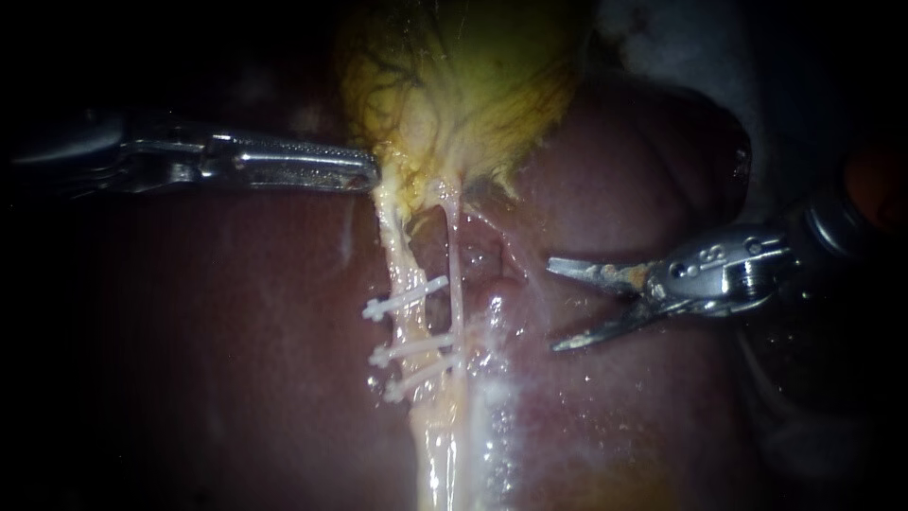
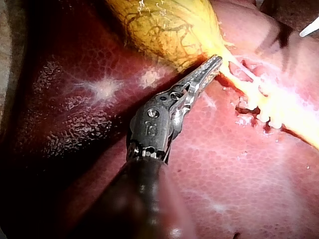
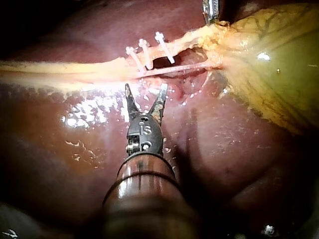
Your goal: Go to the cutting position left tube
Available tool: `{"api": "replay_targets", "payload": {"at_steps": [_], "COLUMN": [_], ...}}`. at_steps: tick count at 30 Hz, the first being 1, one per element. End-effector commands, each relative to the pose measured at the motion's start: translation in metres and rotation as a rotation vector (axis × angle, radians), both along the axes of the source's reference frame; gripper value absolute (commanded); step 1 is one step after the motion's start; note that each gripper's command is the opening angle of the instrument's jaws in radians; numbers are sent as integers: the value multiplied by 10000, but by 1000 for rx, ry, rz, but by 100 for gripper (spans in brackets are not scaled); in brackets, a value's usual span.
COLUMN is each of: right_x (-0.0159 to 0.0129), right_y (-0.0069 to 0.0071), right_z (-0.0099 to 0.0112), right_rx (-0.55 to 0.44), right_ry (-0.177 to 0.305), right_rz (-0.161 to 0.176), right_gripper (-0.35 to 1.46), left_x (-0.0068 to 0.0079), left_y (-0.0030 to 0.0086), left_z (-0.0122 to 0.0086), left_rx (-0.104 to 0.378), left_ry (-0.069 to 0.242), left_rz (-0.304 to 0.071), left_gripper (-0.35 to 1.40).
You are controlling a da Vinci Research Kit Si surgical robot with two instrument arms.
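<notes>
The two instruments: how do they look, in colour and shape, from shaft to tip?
The left instrument has a long, slim, silver end effector with fine teeth, on a dark metal wrist and dark shaft. The right instrument has a silver end effector of two thin pointed blades, brown-stained, a short metal wrist and a glossy dark ringed shaft.

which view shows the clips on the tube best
Endoscope view: all three white clips show side-on and separate, crossing the left tube. Right wrist view also shows three, smaller, ahead of the right instrument. Left wrist view loses them in glare.
</notes>
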State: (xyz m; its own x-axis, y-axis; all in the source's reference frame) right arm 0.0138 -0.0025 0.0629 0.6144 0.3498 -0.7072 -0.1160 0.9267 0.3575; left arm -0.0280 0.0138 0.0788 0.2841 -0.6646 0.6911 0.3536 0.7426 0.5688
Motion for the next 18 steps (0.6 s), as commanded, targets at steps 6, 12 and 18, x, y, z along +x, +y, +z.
{"api": "replay_targets", "payload": {"at_steps": [6,12,18], "right_x": [0,0,1], "right_y": [0,0,1], "right_z": [0,0,0], "right_rx": [2,3,9], "right_ry": [2,3,7], "right_rz": [-2,-4,-9], "right_gripper": [141,139,139], "left_x": [15,40,49], "left_y": [9,25,29], "left_z": [-20,-55,-64], "left_rx": [12,14,10], "left_ry": [-6,2,0], "left_rz": [6,-29,-37], "left_gripper": [-35,-35,-35]}}
